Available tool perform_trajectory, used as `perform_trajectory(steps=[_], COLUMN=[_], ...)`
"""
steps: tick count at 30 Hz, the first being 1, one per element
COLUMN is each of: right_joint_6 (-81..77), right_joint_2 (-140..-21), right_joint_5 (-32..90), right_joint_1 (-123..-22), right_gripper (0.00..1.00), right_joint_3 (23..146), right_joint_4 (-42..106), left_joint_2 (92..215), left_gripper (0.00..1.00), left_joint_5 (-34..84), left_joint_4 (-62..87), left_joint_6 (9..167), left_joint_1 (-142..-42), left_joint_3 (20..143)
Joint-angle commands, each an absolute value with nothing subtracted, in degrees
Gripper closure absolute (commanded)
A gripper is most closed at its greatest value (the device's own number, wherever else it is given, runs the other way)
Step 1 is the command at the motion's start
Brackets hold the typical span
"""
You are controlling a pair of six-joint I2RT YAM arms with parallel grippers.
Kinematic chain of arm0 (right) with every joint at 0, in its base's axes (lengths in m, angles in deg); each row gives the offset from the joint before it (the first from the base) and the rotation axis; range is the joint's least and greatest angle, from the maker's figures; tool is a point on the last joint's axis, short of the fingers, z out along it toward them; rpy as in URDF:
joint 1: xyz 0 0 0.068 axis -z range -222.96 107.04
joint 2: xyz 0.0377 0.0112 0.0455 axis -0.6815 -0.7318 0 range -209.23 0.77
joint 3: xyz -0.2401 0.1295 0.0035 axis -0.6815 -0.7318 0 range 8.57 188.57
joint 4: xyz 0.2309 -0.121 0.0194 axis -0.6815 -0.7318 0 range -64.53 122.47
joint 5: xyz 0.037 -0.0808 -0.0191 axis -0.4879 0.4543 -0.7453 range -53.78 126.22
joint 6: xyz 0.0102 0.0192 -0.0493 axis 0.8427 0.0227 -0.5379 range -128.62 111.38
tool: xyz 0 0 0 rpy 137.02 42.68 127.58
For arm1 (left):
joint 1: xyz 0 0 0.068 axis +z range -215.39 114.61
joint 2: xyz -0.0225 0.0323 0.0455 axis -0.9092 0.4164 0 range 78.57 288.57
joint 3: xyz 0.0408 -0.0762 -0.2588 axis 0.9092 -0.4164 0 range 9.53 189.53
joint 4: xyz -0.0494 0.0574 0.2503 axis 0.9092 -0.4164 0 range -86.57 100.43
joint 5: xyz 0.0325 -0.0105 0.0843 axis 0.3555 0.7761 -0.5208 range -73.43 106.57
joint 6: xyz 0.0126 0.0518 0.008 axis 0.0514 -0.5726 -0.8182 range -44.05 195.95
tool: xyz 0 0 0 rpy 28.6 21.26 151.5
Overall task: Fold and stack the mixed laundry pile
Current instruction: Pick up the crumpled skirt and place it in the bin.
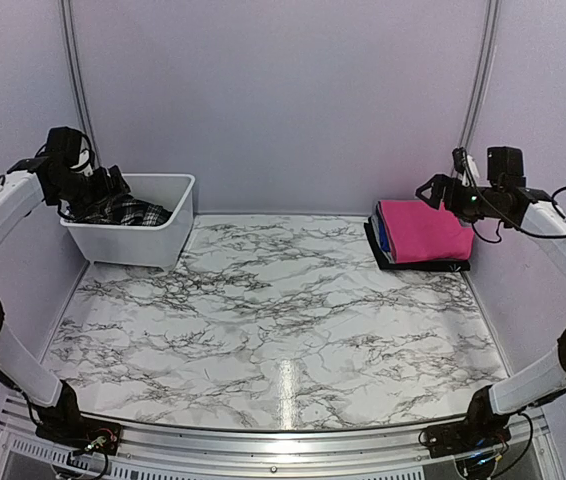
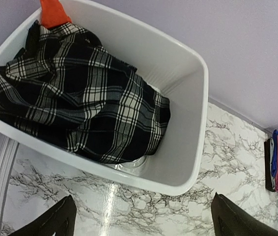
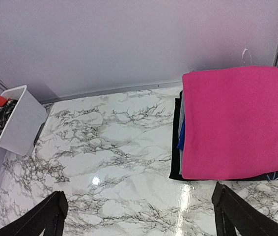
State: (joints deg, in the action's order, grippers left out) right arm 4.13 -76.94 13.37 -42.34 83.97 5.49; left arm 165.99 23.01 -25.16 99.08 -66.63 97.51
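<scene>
Hovering over the white plastic bin point(image 1: 175, 222) at the far-left corner of the marble table point(image 1: 283, 330), the left gripper point(image 1: 111, 186) hangs w/ fingers spread wide, gripping nothing. We see the black-and-white plaid shirt point(image 2: 80, 93) crumpled inside the bin & filling most of it. A bit of the orange t-shirt point(image 2: 53, 12) pokes up at the bin's far-left corner, touching the plaid. At far right, the right gripper point(image 1: 433, 190) hangs well above and short of the folded pink garment point(image 1: 423, 232), likewise wide open & empty. The pink piece tops a neat stack. We make out blue cloth point(image 3: 180, 137) beneath it and a black layer point(image 3: 175, 147) at the bottom. Bin & stack sit well apart, marble between them.
</scene>
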Motion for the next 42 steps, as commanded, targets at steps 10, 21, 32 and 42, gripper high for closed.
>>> perform_trajectory(steps=[10,21,32,42], right_joint_6=[2.91,1.43,0.64,1.81], right_joint_2=[-70.13,-70.27,-71.69,-74.89], right_joint_5=[17.11,9.62,6.07,4.36], right_joint_1=[-48.62,-48.48,-48.58,-48.65], right_gripper=[0.02,0.01,0.01,0.01], right_joint_3=[75.33,76.44,76.41,75.60], right_joint_4=[10.54,11.89,11.98,14.77], left_joint_2=[161.87,181.24,206.39,219.56], left_gripper=[0.01,0.01,0.01,0.17], left_joint_5=[17.81,9.23,3.95,5.09], left_joint_4=[-33.87,-38.99,-39.94,-39.97], left_joint_6=[94.32,91.06,91.04,91.81], left_joint_1=[-68.23,-68.53,-68.61,-67.69], left_joint_3=[96.78,115.89,134.24,142.22])
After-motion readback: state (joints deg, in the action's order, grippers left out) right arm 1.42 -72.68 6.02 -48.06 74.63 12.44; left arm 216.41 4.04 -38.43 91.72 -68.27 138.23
